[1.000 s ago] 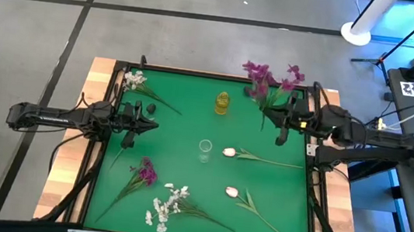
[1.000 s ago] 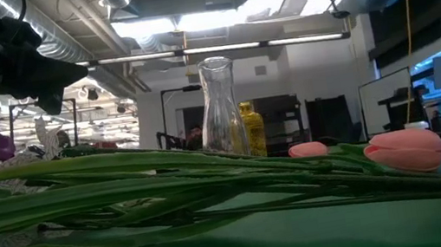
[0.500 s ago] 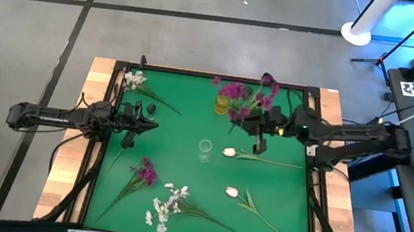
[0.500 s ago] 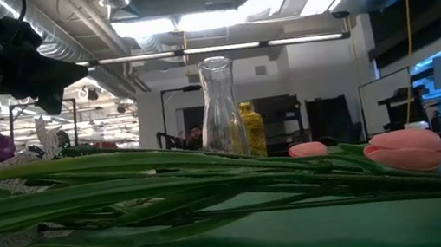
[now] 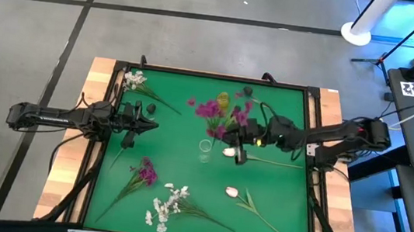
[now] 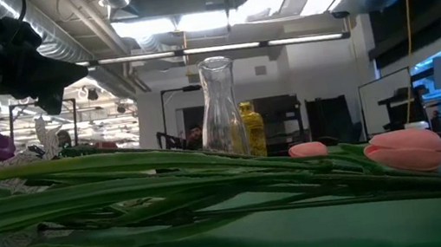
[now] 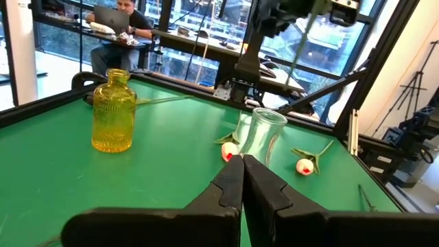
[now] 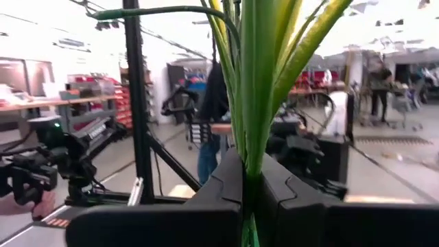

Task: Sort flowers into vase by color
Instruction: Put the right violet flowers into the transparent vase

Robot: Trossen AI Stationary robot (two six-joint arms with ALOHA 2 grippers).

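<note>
Right gripper holds magenta sprig above bench centre; left gripper idle at left edge.

The right gripper (image 5: 239,152) has its fingers clamped on the thin green stems (image 8: 255,89) of the magenta-purple sprig (image 5: 221,114), whose blossoms spread between the squat yellow glass bottle (image 5: 223,100) and the clear narrow-necked glass vase (image 5: 205,148), the fingers just beside that vase. The left gripper (image 5: 149,119) rests over the green felt bench (image 5: 186,90) at its left side, fingers pressed together on nothing. Lying flat: two pale pink tulip buds (image 5: 229,152) (image 5: 231,191) on long stems, a white cluster sprig (image 5: 167,205), a second purple sprig (image 5: 146,173), another white sprig (image 5: 133,79) in the far left corner.
</note>
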